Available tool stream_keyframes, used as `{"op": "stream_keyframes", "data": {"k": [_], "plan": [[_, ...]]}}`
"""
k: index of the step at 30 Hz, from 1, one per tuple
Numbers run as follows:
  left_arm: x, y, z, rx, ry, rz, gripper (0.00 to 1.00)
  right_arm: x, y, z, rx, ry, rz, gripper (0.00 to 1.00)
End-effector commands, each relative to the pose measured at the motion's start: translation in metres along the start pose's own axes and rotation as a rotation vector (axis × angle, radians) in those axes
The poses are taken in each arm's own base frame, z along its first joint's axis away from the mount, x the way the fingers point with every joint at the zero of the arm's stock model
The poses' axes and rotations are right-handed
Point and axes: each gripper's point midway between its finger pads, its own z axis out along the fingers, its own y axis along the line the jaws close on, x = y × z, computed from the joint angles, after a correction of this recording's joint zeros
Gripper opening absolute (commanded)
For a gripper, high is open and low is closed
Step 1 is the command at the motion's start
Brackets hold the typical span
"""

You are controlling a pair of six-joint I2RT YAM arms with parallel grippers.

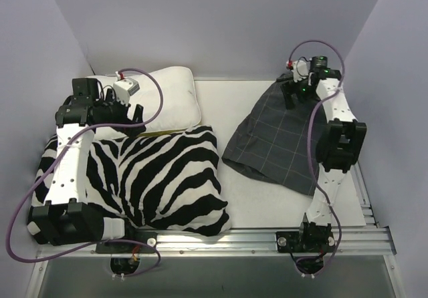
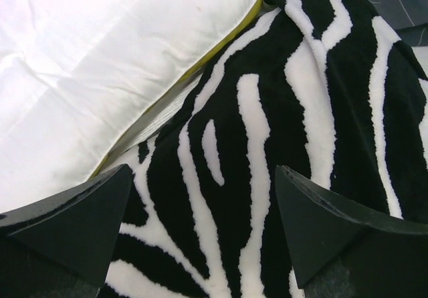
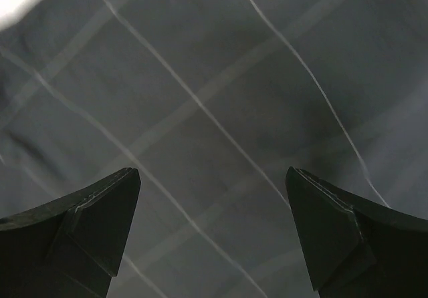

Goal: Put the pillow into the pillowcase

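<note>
The left arm reaches forward over the zebra cushion (image 1: 167, 178). The left gripper (image 2: 204, 178) is spread wide and empty, just beside the pillow (image 1: 170, 94) at the table's (image 1: 267, 204) far left. The right arm stretches to the far right. The right gripper (image 3: 212, 174) is spread wide above the pillowcase (image 1: 274, 144), gripping nothing. The left arm hides part of the pillow. The pillowcase lies flat, and its opening cannot be made out.

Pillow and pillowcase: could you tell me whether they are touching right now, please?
Apart. The top external view shows bare table between the pillow and the pillowcase.
</note>
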Motion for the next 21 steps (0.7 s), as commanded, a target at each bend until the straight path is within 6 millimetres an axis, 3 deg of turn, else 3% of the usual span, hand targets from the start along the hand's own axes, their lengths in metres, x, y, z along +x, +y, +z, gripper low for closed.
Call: {"op": "stream_keyframes", "data": {"k": [1, 3, 5, 6, 10, 13, 16, 17, 20, 21], "plan": [[-0.008, 0.0, 0.012, 0.016, -0.027, 0.047, 0.98, 0.069, 0.034, -0.048, -0.198, 0.223, -0.169, 0.97], [-0.008, -0.001, 0.016, 0.027, -0.032, 0.057, 0.97, 0.12, 0.05, -0.059, -0.269, 0.398, -0.184, 0.97], [-0.008, -0.002, 0.018, 0.036, -0.035, 0.067, 0.97, 0.147, 0.055, -0.068, -0.291, 0.474, -0.22, 0.97], [-0.009, -0.002, 0.019, 0.039, -0.037, 0.074, 0.97, 0.175, 0.066, -0.071, -0.34, 0.55, -0.23, 0.96], [-0.006, -0.004, 0.02, 0.05, -0.042, 0.088, 0.97, 0.218, 0.08, -0.084, -0.402, 0.679, -0.255, 0.91], [-0.004, -0.005, 0.018, 0.046, -0.048, 0.096, 0.97, 0.236, 0.091, -0.086, -0.437, 0.751, -0.228, 0.77], [-0.001, -0.007, 0.016, 0.036, -0.051, 0.108, 0.97, 0.252, 0.104, -0.084, -0.471, 0.822, -0.191, 0.55], [0.004, -0.007, 0.017, 0.036, -0.045, 0.108, 0.97, 0.256, 0.111, -0.082, -0.487, 0.84, -0.179, 0.38], [0.008, -0.006, 0.013, 0.012, -0.042, 0.115, 0.97, 0.258, 0.143, -0.08, -0.584, 0.897, -0.18, 0.09], [0.011, -0.007, 0.012, 0.006, -0.04, 0.116, 0.98, 0.251, 0.167, -0.08, -0.64, 0.905, -0.178, 0.04]]}}
